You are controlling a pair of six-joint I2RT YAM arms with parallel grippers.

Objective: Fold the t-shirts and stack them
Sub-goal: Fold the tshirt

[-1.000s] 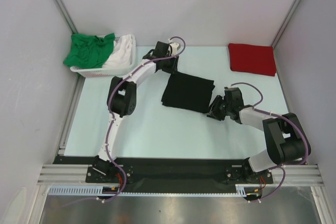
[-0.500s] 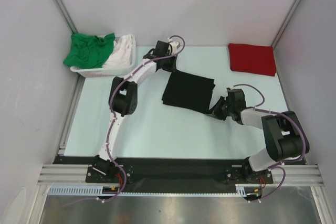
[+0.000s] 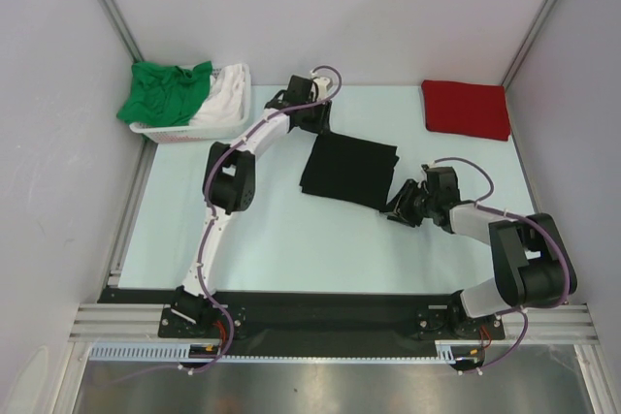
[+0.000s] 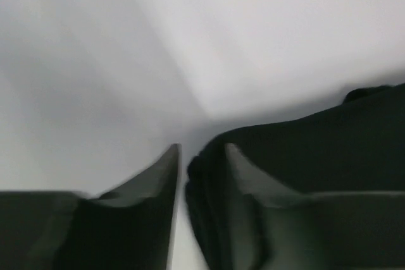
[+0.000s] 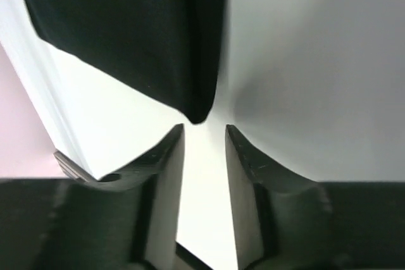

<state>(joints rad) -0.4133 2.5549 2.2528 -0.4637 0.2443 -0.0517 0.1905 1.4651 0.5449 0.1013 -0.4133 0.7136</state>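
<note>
A folded black t-shirt (image 3: 347,170) lies flat mid-table. My left gripper (image 3: 312,125) is at its far left corner. In the left wrist view the left gripper (image 4: 201,150) is slightly open, with the black shirt's (image 4: 316,150) layered edge between the jaws and a strip of table showing beside it. My right gripper (image 3: 398,208) is at the near right corner. In the right wrist view it (image 5: 204,128) is open and empty, with the black shirt's (image 5: 126,30) corner just ahead of the fingertips. A folded red t-shirt (image 3: 466,109) lies at the back right.
A white basket (image 3: 175,133) at the back left holds a crumpled green t-shirt (image 3: 165,92) and a white t-shirt (image 3: 223,94). Grey walls close in the table on the left, back and right.
My right arm has shifted slightly toward the near edge, its gripper staying by the black shirt's near right corner. The left arm and the shirts have not visibly moved.
</note>
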